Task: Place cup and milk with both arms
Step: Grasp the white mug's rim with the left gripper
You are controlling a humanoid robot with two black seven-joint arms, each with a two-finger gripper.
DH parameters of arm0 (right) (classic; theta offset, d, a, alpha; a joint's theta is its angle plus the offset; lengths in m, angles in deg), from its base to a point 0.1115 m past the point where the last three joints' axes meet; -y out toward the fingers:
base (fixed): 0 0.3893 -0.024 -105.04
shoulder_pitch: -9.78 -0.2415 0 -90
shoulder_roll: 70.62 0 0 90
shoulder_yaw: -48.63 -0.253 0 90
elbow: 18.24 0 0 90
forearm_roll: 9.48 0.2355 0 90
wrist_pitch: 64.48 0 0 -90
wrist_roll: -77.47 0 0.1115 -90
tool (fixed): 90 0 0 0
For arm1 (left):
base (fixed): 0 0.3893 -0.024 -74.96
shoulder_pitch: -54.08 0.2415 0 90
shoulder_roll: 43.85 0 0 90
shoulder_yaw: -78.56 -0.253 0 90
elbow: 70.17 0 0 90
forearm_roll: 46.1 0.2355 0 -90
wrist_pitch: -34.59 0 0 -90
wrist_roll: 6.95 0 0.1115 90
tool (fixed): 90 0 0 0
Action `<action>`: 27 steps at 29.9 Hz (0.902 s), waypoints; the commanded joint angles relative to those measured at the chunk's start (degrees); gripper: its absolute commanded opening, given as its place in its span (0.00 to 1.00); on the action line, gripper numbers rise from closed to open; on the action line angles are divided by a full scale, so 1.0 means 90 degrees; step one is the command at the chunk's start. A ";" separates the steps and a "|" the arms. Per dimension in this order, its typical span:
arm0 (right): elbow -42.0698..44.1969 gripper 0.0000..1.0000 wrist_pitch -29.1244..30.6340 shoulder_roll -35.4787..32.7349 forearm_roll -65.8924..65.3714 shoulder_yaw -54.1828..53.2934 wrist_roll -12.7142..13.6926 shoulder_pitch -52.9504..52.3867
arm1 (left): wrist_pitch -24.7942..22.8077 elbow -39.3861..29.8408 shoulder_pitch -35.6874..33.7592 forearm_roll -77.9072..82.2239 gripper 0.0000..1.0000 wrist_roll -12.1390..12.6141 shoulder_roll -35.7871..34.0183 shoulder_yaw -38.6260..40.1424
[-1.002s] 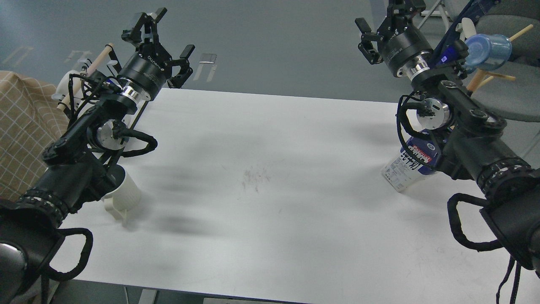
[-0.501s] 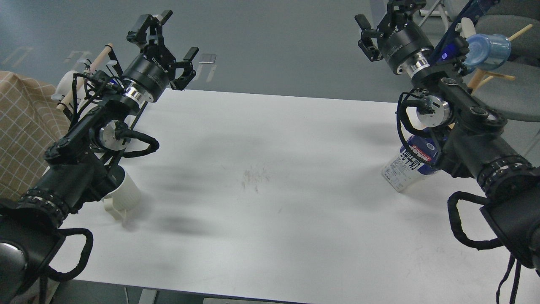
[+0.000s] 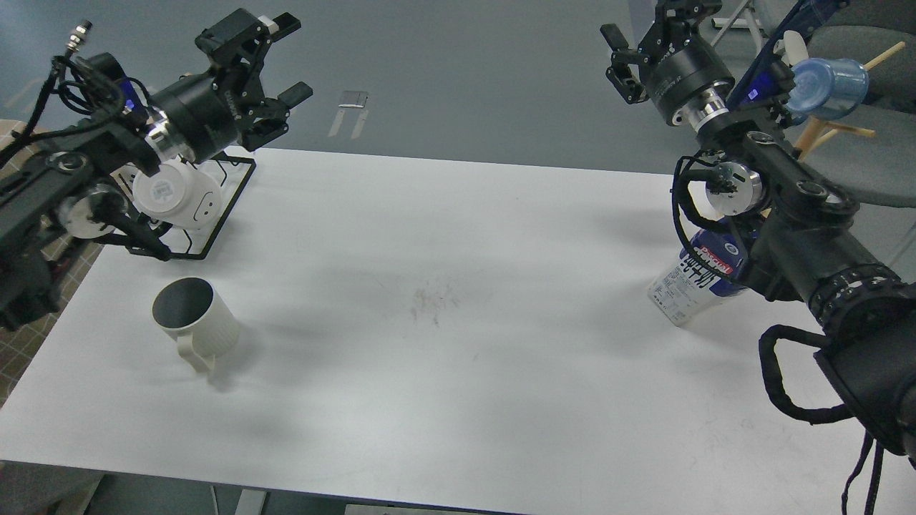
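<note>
The cup [image 3: 195, 323], a cream ribbed mug with a dark inside and its handle toward me, stands upright on the white table [image 3: 458, 343] at the left. My left gripper [image 3: 280, 59] is open and empty, held high past the table's far left edge, well above and behind the cup. The milk carton [image 3: 693, 280] stands at the right, its upper part hidden behind my right arm. My right gripper [image 3: 655, 30] is open and empty, high above the far right corner, away from the carton.
A black wire rack [image 3: 222, 204] with smooth white mugs [image 3: 175, 197] stands at the far left of the table. A wooden stand with a blue cup [image 3: 830, 86] is at the far right, behind my right arm.
My left arm has swung up and outward to the left, uncovering the cup and the rack. The right arm has barely moved. Cup and carton have stayed put.
</note>
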State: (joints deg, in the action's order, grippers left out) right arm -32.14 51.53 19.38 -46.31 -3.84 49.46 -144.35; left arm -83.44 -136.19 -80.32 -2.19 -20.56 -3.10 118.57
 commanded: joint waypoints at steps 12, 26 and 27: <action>-0.0019 1.00 0.0001 -0.0001 0.0000 -0.0020 0.0000 0.0026 | 0.0003 -0.1678 0.0275 0.4397 0.99 -0.1554 -0.2985 -0.1466; -0.0116 1.00 -0.0009 -0.0001 0.0000 -0.0020 0.0000 0.0095 | 0.0003 -0.0526 0.0392 0.5276 0.99 -0.1599 -0.2312 -0.2454; -0.0116 1.00 -0.0009 -0.0001 0.0000 -0.0020 0.0000 0.0095 | 0.0003 -0.0419 0.0392 0.5315 0.99 -0.1599 -0.2253 -0.2454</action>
State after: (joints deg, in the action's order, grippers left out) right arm -33.12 51.52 19.38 -46.31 -4.02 49.47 -143.69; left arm -83.41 -142.81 -77.02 44.25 -34.97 -24.99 96.65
